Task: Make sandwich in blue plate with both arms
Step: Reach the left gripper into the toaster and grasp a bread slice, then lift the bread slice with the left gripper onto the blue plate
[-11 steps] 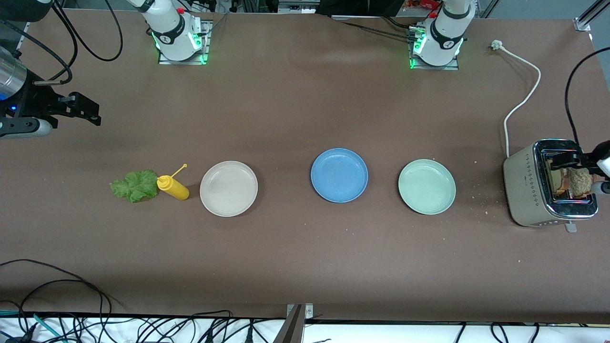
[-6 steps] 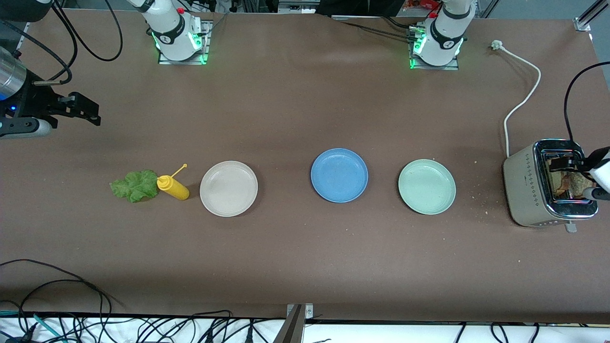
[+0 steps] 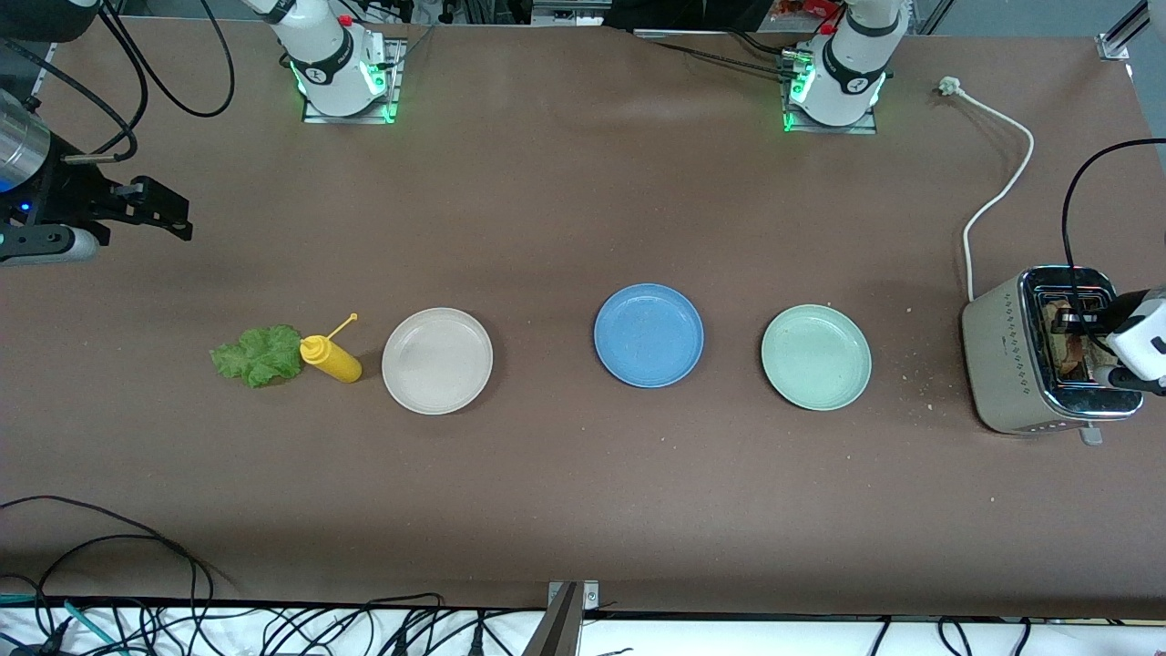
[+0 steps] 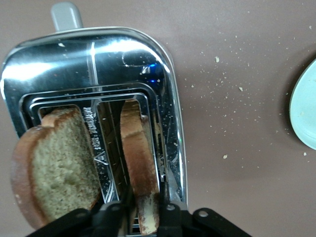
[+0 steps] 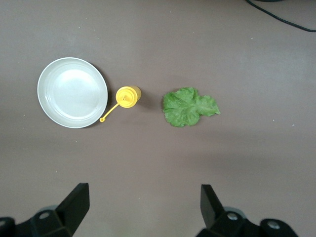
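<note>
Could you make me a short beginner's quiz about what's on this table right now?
1. True or false: the blue plate has bread on it.
2. What do the left gripper fingers close on? A) lettuce leaf B) a bread slice in the toaster C) yellow bottle
3. Which plate lies nearest the bottle?

Key: 1 false, it is bare. 2 B. 3 the beige plate; the right gripper hangs open above that area.
</note>
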Available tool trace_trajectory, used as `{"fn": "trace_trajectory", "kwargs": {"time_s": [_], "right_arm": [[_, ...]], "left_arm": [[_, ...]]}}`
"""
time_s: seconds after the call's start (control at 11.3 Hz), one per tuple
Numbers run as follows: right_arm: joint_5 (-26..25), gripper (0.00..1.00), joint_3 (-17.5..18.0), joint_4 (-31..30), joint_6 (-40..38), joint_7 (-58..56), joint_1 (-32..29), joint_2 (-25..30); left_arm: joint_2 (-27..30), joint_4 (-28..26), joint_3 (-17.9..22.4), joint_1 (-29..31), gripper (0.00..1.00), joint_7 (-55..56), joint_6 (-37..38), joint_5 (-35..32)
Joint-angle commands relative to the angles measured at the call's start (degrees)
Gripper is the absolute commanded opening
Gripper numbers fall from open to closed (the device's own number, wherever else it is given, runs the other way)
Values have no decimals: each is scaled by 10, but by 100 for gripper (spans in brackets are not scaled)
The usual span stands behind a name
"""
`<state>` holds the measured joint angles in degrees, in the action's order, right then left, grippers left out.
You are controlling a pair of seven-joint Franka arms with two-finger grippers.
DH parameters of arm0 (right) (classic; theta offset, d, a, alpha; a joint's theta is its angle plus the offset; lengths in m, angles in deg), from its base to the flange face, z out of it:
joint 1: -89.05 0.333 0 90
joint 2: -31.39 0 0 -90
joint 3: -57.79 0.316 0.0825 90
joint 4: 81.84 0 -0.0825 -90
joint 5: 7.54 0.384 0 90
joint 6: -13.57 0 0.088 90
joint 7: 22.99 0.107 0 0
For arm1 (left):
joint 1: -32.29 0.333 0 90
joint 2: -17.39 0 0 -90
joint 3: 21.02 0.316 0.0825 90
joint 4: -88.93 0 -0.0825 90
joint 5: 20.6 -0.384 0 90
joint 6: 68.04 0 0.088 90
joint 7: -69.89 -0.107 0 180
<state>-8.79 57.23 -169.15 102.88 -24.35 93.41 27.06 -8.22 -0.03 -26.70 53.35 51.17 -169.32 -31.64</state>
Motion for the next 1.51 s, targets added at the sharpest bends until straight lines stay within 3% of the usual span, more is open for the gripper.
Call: {"fn": "trace_trajectory", "kwargs": {"time_s": [0.0, 0.36, 0.8, 0.98, 1.24, 1.42], "right_arm": [[-7, 100, 0, 13, -9, -5, -1, -4], [-7, 100, 0, 13, -9, -5, -1, -4], [-7, 100, 1, 13, -10, -5, -1, -4], [-7, 100, 1, 13, -10, -5, -1, -4], [-7, 100, 1, 13, -10, -4, -1, -4], [-7, 100, 1, 13, -10, -4, -1, -4]], "left_arm": [[4, 7, -3, 4, 4, -19, 6, -15], [25, 29, -7, 1, 0, -55, 23, -42], [36, 142, -43, -43, 0, -69, 204, -36], [37, 159, -80, -59, 0, -61, 248, 4], [39, 159, -142, -69, 0, 8, 261, 116], [7, 158, -152, -118, 0, 106, 253, 215]]}}
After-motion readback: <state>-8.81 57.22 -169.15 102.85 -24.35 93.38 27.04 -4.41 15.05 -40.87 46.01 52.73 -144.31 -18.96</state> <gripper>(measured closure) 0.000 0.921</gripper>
